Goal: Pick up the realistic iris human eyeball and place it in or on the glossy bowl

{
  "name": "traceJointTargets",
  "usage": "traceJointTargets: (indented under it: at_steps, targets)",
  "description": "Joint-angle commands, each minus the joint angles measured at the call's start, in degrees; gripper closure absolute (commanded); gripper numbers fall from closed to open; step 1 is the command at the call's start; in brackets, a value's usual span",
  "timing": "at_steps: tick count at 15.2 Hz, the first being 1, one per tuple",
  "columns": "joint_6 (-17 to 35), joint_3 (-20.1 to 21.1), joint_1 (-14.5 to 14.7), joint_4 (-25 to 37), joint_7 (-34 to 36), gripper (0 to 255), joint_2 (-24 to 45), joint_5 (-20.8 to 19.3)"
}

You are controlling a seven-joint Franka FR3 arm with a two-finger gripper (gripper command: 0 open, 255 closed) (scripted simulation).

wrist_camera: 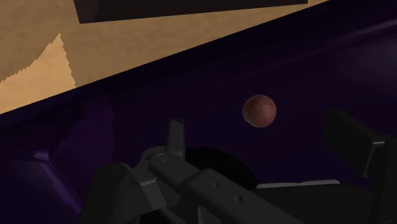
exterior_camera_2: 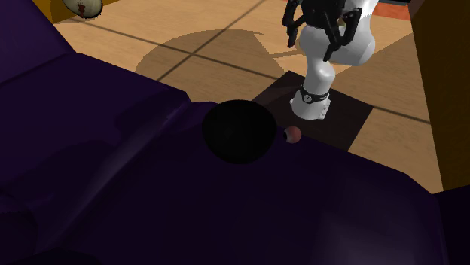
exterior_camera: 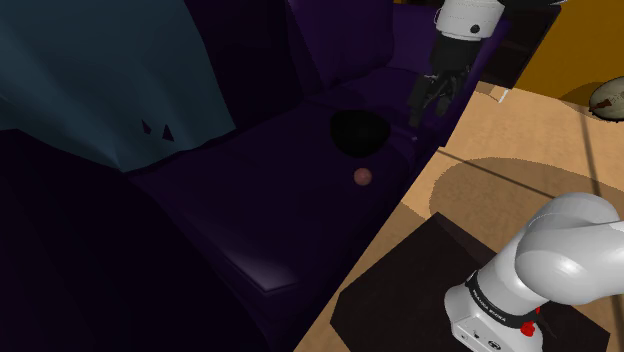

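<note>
My claw (exterior_camera: 428,108) hangs open, empty. Below sits the black bowl (exterior_camera: 358,133); just beside it on the purple couch (exterior_camera: 230,210) lies the reddish eyeball (wrist_camera: 259,111), likely light, hard and slippery, so I'd pinch across its widest middle.

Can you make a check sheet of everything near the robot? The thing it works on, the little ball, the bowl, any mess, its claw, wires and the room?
Surface: dark purple cushioned seat, dimly lit.
Job's things: reddish-brown eyeball lies on the seat close beside the black bowl, not in it.
Clutter: one speckled rounded thing far off on the floor.
Gripper: black gripper hovers above the seat near the bowl, fingers apart, holding nothing.
Cables: nothing seen.
Surroundings: wooden floor, teal drape, dark stand.
</note>
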Motion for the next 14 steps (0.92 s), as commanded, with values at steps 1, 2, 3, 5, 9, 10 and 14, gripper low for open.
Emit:
traceJointTargets:
  at_steps: [1,2,3,5,9,10,14]
  targets:
    - [0.0,0.0,0.0,0.0,0.0,0,0.0,0.0]
    - [2.3,0.3,0.3,-1.7,-0.1,0,0.2,0.2]
    - [4.6,0.6,0.6,-3.2,-0.2,0,0.6,0.3]
    - [9.4,1.2,1.1,-6.2,-0.5,0,1.6,0.7]
    - [19.2,2.5,2.3,-11.1,-0.9,0,4.8,1.3]
    - [21.7,2.9,2.5,-12.1,-1.0,0,5.9,1.4]
    - [32.0,4.3,3.6,-15.2,-1.3,0,11.4,1.8]
